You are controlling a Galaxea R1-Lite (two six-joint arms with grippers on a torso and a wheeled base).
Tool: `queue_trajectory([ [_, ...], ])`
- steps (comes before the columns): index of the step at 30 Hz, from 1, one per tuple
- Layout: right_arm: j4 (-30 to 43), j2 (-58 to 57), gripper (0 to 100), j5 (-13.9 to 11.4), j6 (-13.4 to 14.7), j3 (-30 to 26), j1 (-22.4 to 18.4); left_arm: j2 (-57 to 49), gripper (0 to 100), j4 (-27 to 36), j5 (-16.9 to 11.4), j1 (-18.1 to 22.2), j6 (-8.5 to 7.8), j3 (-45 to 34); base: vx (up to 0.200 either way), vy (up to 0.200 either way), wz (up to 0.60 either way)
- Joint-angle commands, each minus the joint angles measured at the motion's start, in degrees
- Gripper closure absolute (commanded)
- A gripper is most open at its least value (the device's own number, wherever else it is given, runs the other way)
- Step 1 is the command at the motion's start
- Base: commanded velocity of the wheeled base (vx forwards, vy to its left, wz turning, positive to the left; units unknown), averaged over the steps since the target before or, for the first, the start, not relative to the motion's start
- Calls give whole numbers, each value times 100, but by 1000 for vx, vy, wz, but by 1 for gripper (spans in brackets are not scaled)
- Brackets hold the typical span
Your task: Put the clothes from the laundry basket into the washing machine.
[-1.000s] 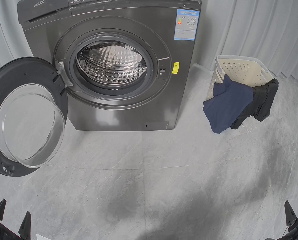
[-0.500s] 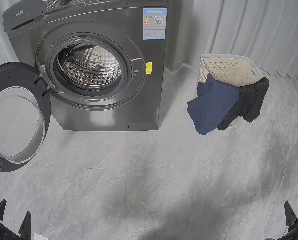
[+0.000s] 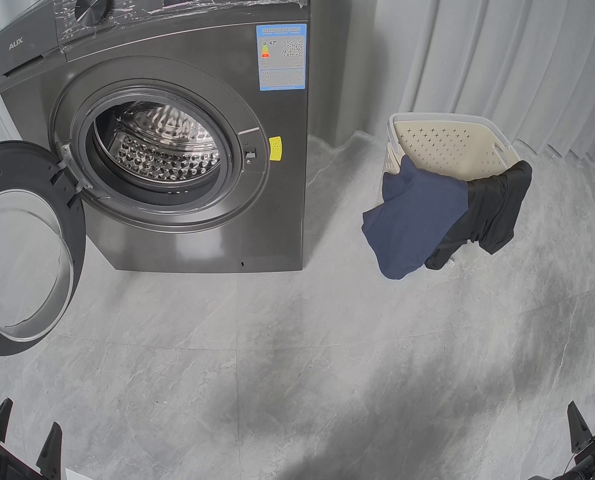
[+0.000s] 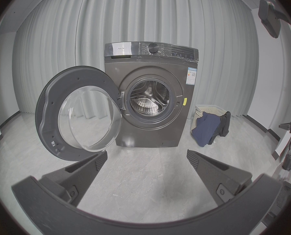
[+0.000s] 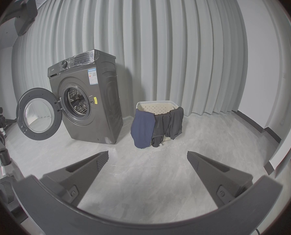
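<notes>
We see soft, even, bright light across the room. Glare glints on the drum of the washing machine and on its plastic wrap. Both wrist views bend strongly, with dark corners.

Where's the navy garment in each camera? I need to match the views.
Head view: navy garment, right of centre, hanging over the laundry basket rim.
Left wrist view: navy garment between washing machine and black garment.
Right wrist view: navy garment, same neighbours.
Shared landmark: the black garment beside it.

Navy cloth and black garment hung over cream laundry basket rim, well ahead of right gripper, beside open-doored washing machine.
</notes>
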State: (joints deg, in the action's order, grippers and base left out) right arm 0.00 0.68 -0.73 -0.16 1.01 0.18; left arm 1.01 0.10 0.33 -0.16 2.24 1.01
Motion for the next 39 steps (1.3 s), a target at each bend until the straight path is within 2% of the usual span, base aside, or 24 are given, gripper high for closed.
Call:
queue_trajectory([
  [1, 0, -68, 0, 3, -2, -101, -1, -66, 0, -1, 2, -2, 4, -84, 0, 0, 0],
  [5, 0, -68, 0, 3, -2, -101, -1, -66, 0, -1, 2, -2, -5, -84, 0, 0, 0],
  [23, 0, -68, 0, 3, -2, -101, -1, -66, 0, -1, 2, 7, 4, -84, 0, -200, 0],
  [35, 0, -68, 0, -6, -2, -101, -1, -66, 0, -1, 2, -2, 13, -84, 0, 0, 0],
  [39, 0, -68, 0, 3, -2, -101, -1, -66, 0, -1, 2, -2, 13, -84, 200, 0, 0],
])
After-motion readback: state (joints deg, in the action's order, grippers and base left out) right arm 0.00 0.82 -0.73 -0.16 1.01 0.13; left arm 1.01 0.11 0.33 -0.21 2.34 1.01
